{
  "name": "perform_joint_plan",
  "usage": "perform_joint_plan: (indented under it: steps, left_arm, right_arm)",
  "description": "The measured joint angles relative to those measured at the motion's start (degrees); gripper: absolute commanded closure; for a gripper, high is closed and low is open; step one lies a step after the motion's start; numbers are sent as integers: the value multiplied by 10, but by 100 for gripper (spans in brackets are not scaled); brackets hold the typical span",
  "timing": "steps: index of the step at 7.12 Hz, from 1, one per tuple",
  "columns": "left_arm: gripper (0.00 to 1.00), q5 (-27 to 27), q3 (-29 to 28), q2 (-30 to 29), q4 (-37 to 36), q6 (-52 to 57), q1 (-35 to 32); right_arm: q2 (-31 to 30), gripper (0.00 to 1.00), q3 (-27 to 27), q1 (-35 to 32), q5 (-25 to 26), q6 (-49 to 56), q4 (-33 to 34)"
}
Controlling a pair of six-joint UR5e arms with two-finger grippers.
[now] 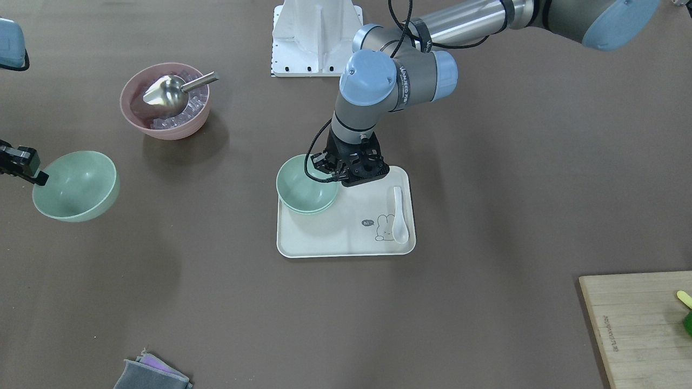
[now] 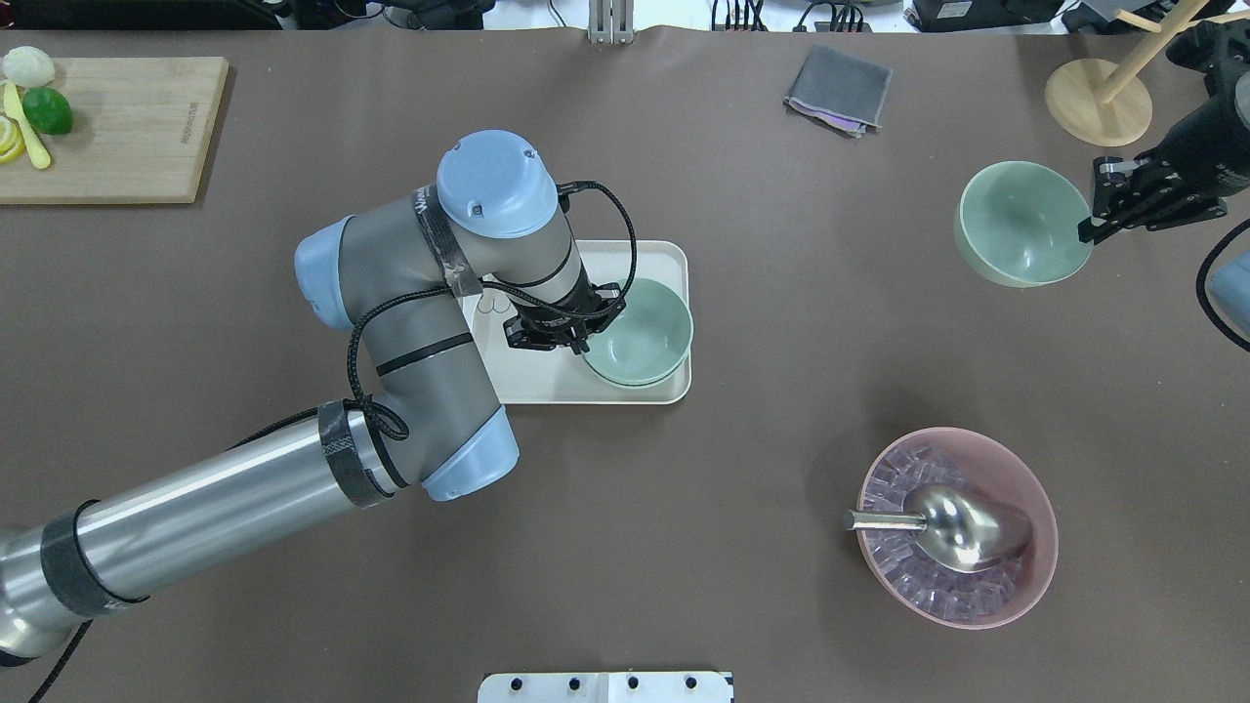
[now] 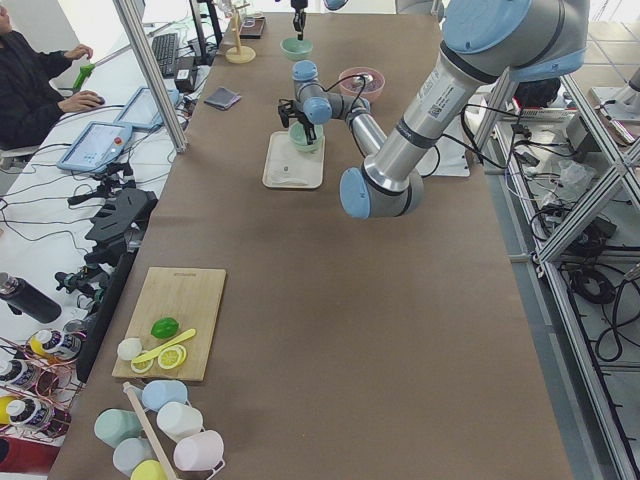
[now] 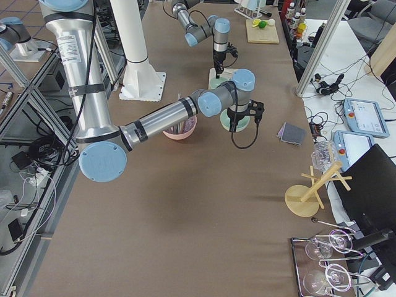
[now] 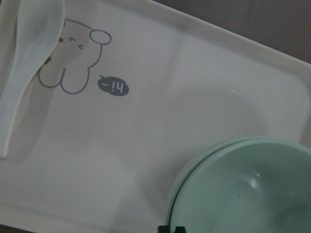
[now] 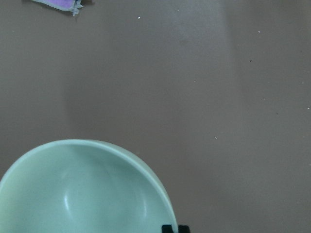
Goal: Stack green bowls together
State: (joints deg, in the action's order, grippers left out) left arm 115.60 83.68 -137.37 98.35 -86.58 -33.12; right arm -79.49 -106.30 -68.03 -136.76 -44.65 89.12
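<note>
Two green bowls [image 1: 305,186] sit nested in one another at a corner of a cream tray [image 1: 346,243]; the double rim shows in the left wrist view [image 5: 243,189]. My left gripper [image 1: 336,174] stands at their rim, shut on the upper bowl's edge [image 2: 640,332]. My right gripper [image 1: 40,175] is shut on the rim of a third green bowl [image 1: 75,186] and holds it tilted above the table, far from the tray [image 2: 1020,225]. That bowl fills the lower part of the right wrist view [image 6: 82,194].
A white spoon [image 1: 399,216] lies on the tray. A pink bowl [image 1: 165,102] holds ice and a metal scoop. A wooden cutting board [image 2: 117,127], a grey cloth [image 2: 838,90] and a wooden stand [image 2: 1099,103] sit near the table's edges.
</note>
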Motion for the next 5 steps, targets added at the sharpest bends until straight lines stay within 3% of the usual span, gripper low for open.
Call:
perform_joint_plan:
  steps: [2,3,5]
  left_arm:
    - [18,1,1,0,0,1,0]
    - [2,1,2,0,-1,1,-1]
    - [2,7,13,0,-4,3,-7]
  right_arm:
    - [0,100,0,0,0,0,0]
    - [0,100,0,0,0,0,0]
    - [1,100,0,0,0,0,0]
